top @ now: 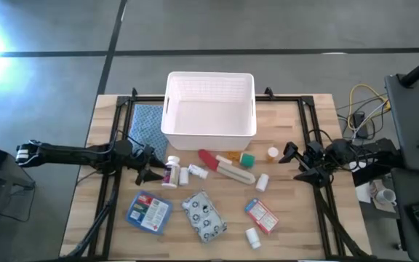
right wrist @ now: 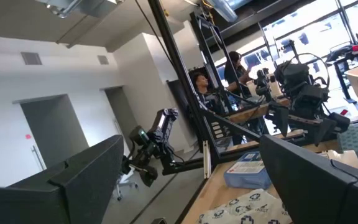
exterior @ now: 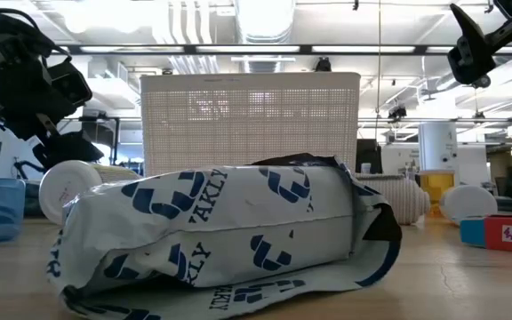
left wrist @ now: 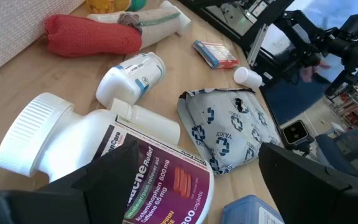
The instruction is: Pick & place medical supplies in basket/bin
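Basket (top: 209, 105) sits at the far middle of the counter (top: 297, 211), empty as far as I can see from above, with the blue checked cloth (top: 147, 122) tucked against its left side. Supplies are all still out on the wood in front of it — red tube (top: 208, 159) and cream tube (top: 235, 173) lying end to end just in front of the basket, a green-capped item (top: 247, 159) beside them, white pill bottles scattered around. The purple-labelled pill bottle (top: 170, 172) lies on its side near the left edge of the group; nearer me are the blue packet (top: 148, 212), the spotted pouch (top: 204, 215) and the red-white packet (top: 261, 215). My left gripper (top: 150, 166) is low, just beside the purple-labelled bottle, fingers (left wrist: 303, 180) wide apart and holding nothing — in the left wrist view the bottle lies right ahead of them. My right gripper (top: 294, 163) hangs over the right side of the counter, clear of the supplies, fingers (right wrist: 309, 174) spread wide, empty.
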{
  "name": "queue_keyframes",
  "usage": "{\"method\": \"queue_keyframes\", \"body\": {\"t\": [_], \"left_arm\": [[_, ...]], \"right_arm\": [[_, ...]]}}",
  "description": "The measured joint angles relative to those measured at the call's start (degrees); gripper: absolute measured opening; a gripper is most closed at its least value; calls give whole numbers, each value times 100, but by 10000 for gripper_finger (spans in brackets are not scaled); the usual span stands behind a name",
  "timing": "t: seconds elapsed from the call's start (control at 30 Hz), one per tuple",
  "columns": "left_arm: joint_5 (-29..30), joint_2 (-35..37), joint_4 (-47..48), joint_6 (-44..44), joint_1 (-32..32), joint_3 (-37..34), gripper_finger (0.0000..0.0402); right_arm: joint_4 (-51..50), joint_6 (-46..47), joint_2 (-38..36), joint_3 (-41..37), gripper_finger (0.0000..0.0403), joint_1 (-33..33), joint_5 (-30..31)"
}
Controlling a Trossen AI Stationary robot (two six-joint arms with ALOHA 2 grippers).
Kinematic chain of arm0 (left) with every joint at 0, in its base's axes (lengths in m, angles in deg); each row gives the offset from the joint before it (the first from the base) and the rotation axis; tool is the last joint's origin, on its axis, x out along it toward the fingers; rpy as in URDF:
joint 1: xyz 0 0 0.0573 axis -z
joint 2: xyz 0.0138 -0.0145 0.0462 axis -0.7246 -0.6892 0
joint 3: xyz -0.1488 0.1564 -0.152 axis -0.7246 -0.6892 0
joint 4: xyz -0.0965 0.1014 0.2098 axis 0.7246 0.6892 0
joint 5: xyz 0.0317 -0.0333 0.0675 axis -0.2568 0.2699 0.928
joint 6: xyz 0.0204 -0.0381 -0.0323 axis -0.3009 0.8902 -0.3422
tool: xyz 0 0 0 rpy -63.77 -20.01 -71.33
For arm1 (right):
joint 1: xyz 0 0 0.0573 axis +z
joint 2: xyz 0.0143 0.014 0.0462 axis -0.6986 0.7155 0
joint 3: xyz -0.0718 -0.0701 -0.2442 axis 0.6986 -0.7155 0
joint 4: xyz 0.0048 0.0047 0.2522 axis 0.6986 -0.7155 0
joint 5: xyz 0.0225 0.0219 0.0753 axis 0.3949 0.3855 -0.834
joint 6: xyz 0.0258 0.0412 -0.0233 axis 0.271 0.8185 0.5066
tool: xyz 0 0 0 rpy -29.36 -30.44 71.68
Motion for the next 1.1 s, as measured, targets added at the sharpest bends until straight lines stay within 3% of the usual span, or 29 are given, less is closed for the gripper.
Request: {"method": "queue_keyframes", "body": {"t": [0.6,0.7,0.9,1.1], "left_arm": [[0,-1,0,0,2,-1,310],[-1,-1,0,0,2,0,310],[0,-1,0,0,1,-1,310],[0,-1,-1,0,2,-1,310]], "right_arm": [[30,171,-2,0,366,0,0],[36,806,-2,0,366,0,20],[-5,3121,-2,0,366,0,950],[-5,4229,-2,0,366,0,1446]]}}
